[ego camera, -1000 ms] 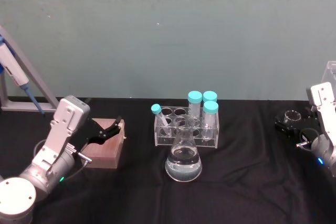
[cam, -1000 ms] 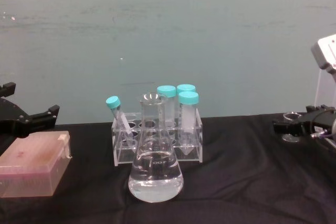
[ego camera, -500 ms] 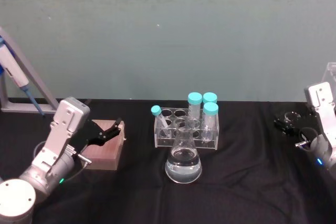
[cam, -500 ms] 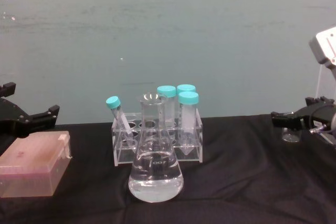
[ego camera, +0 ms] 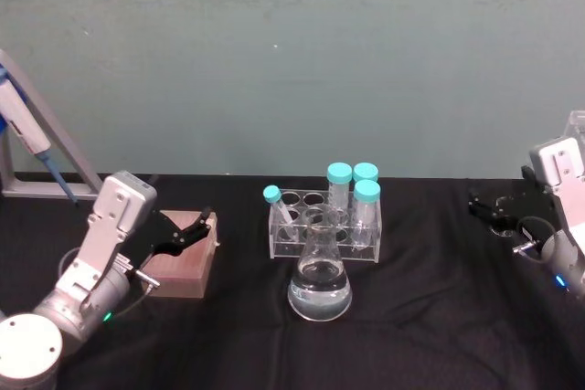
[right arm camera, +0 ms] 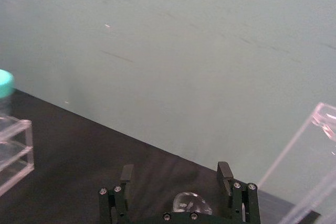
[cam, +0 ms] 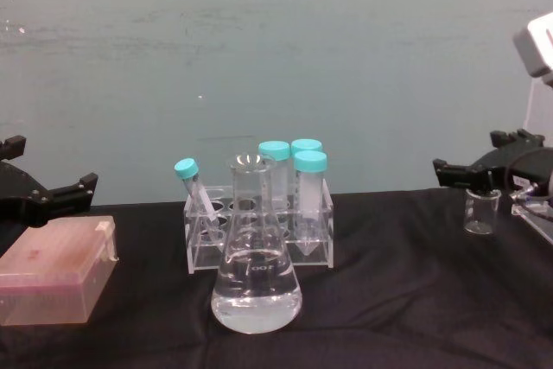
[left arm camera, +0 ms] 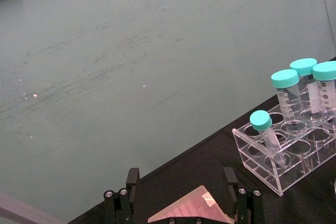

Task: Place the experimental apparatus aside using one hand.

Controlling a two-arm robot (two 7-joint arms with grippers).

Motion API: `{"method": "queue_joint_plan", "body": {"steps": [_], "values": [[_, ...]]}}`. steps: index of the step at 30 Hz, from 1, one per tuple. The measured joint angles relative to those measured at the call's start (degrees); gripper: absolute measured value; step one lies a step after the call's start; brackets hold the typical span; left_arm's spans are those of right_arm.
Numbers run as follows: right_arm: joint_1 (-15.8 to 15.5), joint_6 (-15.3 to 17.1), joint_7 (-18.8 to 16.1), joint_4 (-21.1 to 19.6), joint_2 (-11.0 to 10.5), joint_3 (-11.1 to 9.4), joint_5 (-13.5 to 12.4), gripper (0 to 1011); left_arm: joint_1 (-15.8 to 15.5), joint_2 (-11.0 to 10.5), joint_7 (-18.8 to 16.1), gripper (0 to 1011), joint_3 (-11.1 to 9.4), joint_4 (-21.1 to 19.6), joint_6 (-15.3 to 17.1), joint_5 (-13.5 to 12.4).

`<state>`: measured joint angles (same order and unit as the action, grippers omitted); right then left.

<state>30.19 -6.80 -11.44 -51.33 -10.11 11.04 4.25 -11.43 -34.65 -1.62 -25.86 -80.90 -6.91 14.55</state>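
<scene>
The small clear glass beaker is a short, straight-walled cylinder with an open mouth. Whether it holds anything cannot be told. It stands on the black-cloth worktop well off to the right of the clear acrylic tube rack. Its long axis is upright and its mouth faces up.

The black two-finger right gripper is above the beaker. Its jaws are spread wide, above the glass. In the right wrist view the beaker's round mouth appears between them.

The rack holds four clear tubes with teal caps. Three larger ones stand upright at its right end, and a thinner one leans at its left end. Just in front of the rack, near its middle, stands the larger conical glass flask. Its neck is upright and clear liquid fills its wide base.

Well to the left of the rack lies a flat pinkish-brown box. The left gripper hangs just above it, jaws spread and gripping nothing.
</scene>
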Motion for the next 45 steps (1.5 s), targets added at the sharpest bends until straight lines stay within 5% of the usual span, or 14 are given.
{"method": "queue_joint_plan", "body": {"steps": [14,23,35,45], "values": [[-6.9,-0.9,-7.0,-13.0,-3.8,1.4,-3.2,1000,0.0,0.0,0.0,1000,0.0,0.0,0.0,0.0],[-10.0,-0.7,-14.6,-19.0,-7.3,3.4,-7.8,1000,0.0,0.0,0.0,1000,0.0,0.0,0.0,0.0],[-10.2,-1.2,-23.3,-21.2,-9.6,6.8,-12.8,1000,0.0,0.0,0.0,1000,0.0,0.0,0.0,0.0],[-7.2,-1.9,-29.7,-18.6,-9.8,10.1,-16.3,1000,0.0,0.0,0.0,1000,0.0,0.0,0.0,0.0]]}}
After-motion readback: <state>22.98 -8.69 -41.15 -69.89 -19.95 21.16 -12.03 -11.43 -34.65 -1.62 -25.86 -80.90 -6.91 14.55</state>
